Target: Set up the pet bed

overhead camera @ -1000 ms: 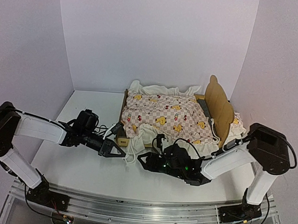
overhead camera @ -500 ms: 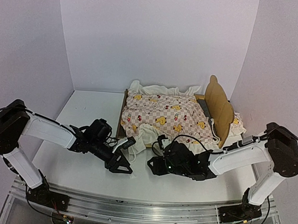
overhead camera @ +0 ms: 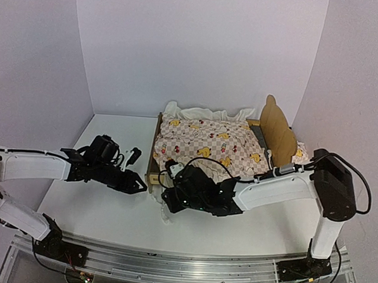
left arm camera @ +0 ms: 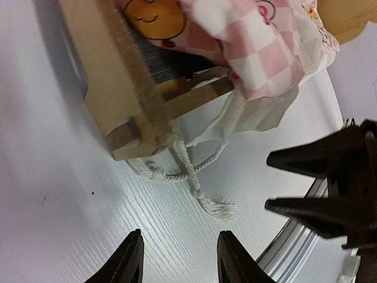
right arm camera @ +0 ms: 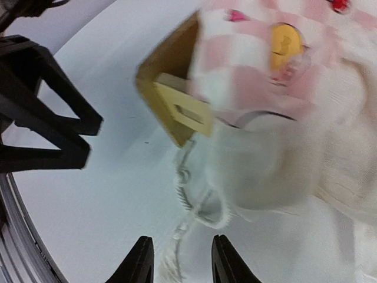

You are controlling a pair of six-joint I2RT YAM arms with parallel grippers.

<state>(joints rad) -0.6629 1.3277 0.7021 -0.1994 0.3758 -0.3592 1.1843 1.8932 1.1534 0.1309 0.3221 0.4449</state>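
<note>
White table (overhead camera: 96, 213), walled on three sides. The pet bed (overhead camera: 276, 138) sits toward its far right, bear-ear headboard upright at the right end, footboard at the left.

Pink checked duck quilt (overhead camera: 204, 145) lies over the pet bed and covers nearly all of the base. Its cream ruffle spills past the bed's far side and over the near-left corner.

Left arm (overhead camera: 35, 165) reaches in low from the left of the pet bed. Right arm (overhead camera: 275, 187) runs along the bed's near side.

Left gripper (left arm camera: 178, 259) sits just off the bed's near-left corner, clear of the wood, jaws spread with only bare table between them. Right gripper (right arm camera: 178, 256) is close to the same corner from the near side, facing the left one, jaws apart. The blurred picture shows loose cord in the gap; contact cannot be told.

Knotted white cord (left arm camera: 188, 171) trails on the table from under that corner post of the bed, ending in a frayed tassel (left arm camera: 218, 207).
</note>
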